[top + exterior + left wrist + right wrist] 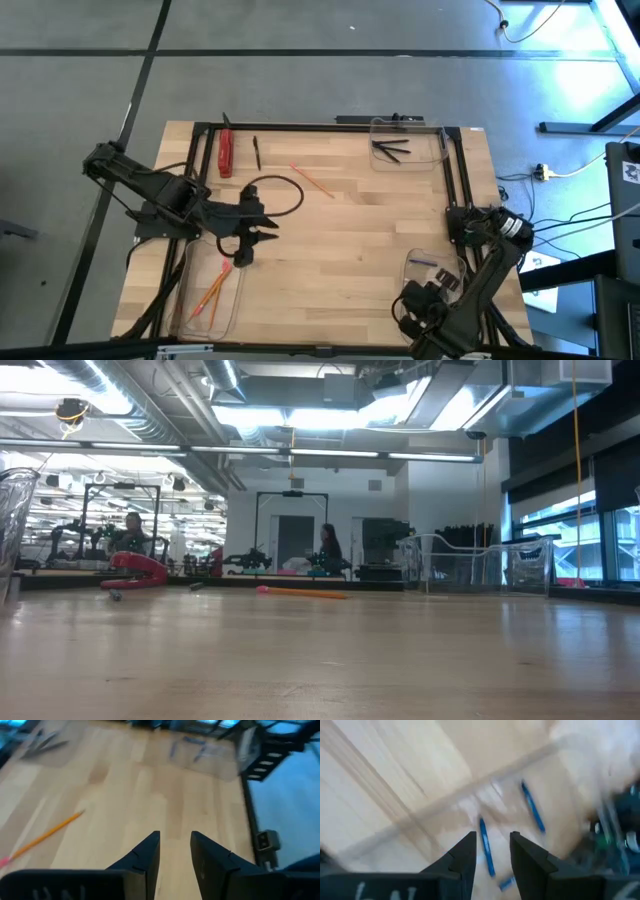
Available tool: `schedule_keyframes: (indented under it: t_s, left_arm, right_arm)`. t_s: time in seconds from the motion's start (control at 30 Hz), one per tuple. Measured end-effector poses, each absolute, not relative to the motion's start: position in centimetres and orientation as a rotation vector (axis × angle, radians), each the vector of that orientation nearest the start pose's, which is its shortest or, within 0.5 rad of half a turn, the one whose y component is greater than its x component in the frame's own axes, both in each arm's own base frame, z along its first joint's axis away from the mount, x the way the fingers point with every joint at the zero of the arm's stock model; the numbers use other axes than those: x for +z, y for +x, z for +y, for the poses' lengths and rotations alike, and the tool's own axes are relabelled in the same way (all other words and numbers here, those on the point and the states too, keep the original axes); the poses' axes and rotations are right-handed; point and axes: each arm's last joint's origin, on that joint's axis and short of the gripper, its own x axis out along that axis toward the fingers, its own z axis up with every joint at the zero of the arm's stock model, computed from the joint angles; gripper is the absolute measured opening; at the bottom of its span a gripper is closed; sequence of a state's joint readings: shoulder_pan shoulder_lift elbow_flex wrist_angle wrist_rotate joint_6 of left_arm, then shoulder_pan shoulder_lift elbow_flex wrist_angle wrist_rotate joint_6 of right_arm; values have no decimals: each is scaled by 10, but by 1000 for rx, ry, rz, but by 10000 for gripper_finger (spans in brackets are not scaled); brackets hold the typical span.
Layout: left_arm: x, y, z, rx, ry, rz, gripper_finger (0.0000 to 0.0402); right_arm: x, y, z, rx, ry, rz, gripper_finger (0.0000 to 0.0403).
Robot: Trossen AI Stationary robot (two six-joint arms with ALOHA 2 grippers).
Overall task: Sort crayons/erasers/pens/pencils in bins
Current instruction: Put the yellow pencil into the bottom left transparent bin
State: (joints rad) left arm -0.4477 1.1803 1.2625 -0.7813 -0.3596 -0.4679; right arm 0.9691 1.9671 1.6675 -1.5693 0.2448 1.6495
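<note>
My left hand (262, 232) is hovering over the bench (350, 250) beside the near-left bin (212, 290), fingers slightly apart and gripping nothing — that bin is holding pencils (213, 288). One pencil (312, 180) is lying loose mid-bench, a lone pen (257, 151) farther back. The far-right bin (405, 143) is holding pens (392, 149). My right hand (492, 851) is pointing into the near-right bin (435, 805), fingers apart and empty, over blue sticks (486, 846).

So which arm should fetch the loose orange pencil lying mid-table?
Left, probably. The left gripper hangs open and empty near the orange pencil, beside the clear plastic bin already holding pencils. The right gripper sits over the near-right bin.
</note>
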Motion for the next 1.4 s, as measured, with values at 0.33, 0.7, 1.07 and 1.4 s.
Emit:
schedule_keyframes:
  t_s: [0.33,0.7,1.07,1.4]
  left_arm:
    - [356,181,-72,371,-354,795,102]
    - [349,169,-69,483,-405,890,102]
    - [346,158,-64,530,-341,968,102]
    - [357,143,-54,564,-392,865,102]
  right_arm:
    - [286,243,262,-764,314,897,116]
    - [330,336,171,-692,191,887,116]
    - [372,417,56,-283,351,733,116]
    - [342,445,-12,-318,236,783,116]
